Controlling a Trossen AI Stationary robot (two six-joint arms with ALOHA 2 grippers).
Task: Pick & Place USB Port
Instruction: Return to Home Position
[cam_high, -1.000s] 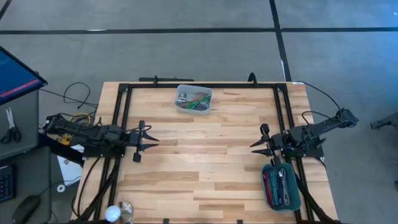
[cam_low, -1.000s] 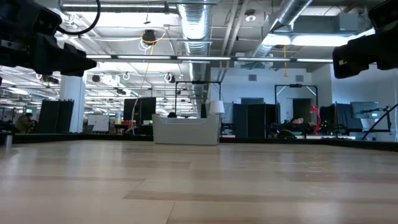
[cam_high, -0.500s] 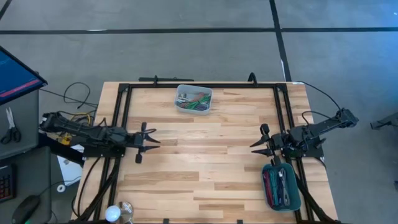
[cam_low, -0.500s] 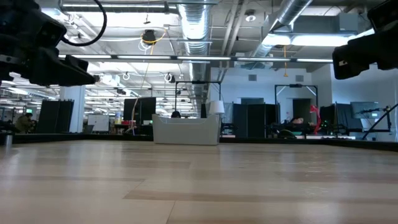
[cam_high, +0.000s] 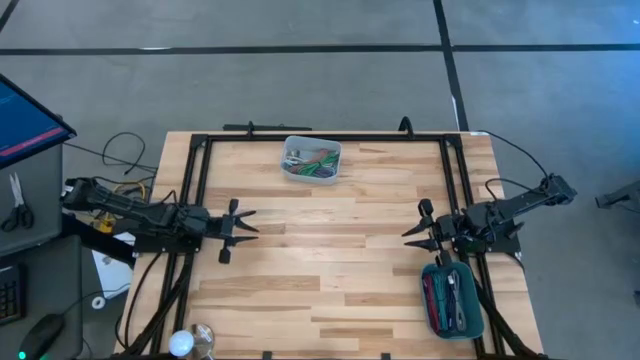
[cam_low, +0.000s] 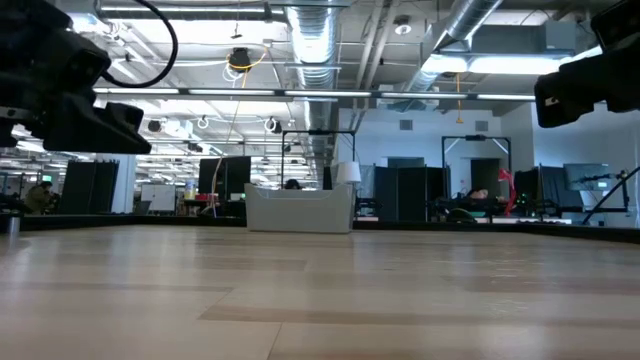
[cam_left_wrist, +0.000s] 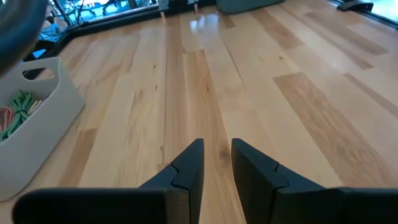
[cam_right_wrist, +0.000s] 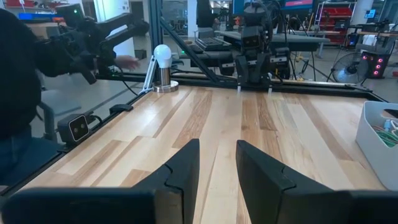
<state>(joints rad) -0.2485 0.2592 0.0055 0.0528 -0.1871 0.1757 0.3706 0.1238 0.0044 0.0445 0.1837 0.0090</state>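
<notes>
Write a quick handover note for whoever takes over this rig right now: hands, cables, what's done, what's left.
Left hand: slightly open, empty, over the table's left side.
Right hand: slightly open, empty, over the right side, near the blue bin.
Cables: green and pink charger cables lie in the gray bin at back centre; other cables lie in the blue bin at front right.
Done: no cable shows loose on the table, so sorting looks finished.
Left: probably only parking both arms at home.
</notes>
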